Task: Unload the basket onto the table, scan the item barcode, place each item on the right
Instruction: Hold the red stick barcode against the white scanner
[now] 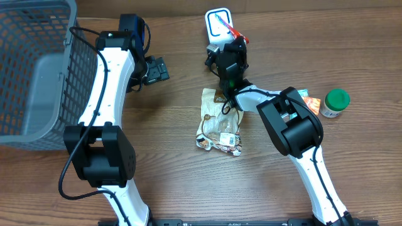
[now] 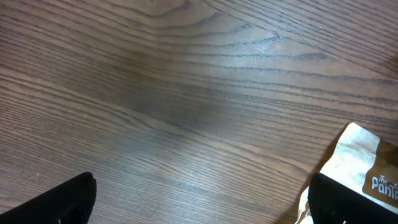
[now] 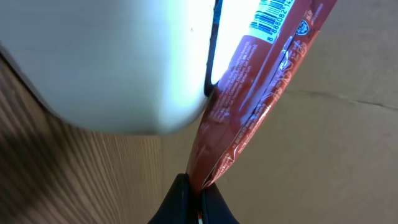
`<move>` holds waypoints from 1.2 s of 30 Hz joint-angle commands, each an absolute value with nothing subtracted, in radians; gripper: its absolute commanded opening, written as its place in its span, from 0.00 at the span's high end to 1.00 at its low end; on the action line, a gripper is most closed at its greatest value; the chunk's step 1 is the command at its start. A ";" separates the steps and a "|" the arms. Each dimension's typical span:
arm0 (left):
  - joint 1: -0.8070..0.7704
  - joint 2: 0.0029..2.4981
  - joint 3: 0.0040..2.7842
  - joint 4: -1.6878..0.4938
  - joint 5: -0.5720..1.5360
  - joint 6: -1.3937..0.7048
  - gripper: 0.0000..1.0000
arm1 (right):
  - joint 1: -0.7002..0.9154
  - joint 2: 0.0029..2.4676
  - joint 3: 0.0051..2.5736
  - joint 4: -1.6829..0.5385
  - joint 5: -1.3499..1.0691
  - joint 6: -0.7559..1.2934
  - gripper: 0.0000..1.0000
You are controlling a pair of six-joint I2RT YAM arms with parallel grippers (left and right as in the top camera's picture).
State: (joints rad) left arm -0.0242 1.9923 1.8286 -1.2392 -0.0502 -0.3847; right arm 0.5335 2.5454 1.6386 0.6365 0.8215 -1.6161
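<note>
While the right gripper is pinched tight on the lower edge of the red packet, the step in hand looks like the presentation itself: getting the printed code in front of the reader. The packet sits over the white scanner at twelve o'clock on the table. In the right wrist view it rises from the fingertips toward one o'clock, with its barcode at the top edge of the frame, just beside the scanner's lit window. Whether the film touches the housing I cannot tell. To do this well, I judge the code should face that window flat-on rather than edge-on, with the film kept taut so creases do not break the bars. A small roll of the wrist and a brief steady hold would likely serve better than a sweep. The grip is at the end away from the code, so the fingers will not mask it — though a packet this limp may droop. The left gripper stands spread wide and empty over bare wood, at ten o'clock from the snack bag. The basket at nine o'clock and the green-lidded jar at three o'clock are well apart from the scanner.
</note>
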 commanded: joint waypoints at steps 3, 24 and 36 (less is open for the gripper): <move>-0.020 1.993 1.847 -1.241 -0.062 -0.369 0.00 | 0.535 2.548 1.657 0.708 0.878 -1.645 0.96; -0.020 1.993 1.847 -1.241 -0.062 -0.369 0.00 | 0.570 2.548 1.657 0.757 0.954 -1.877 0.96; -0.020 1.993 1.847 -1.241 -0.062 -0.369 0.00 | 0.581 2.548 1.657 0.609 1.062 -1.938 0.96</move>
State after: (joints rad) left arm -0.0242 1.9923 1.8286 -1.2396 -0.0502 -0.3847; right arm 0.5762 2.5465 1.6428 0.6472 1.0145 -1.9224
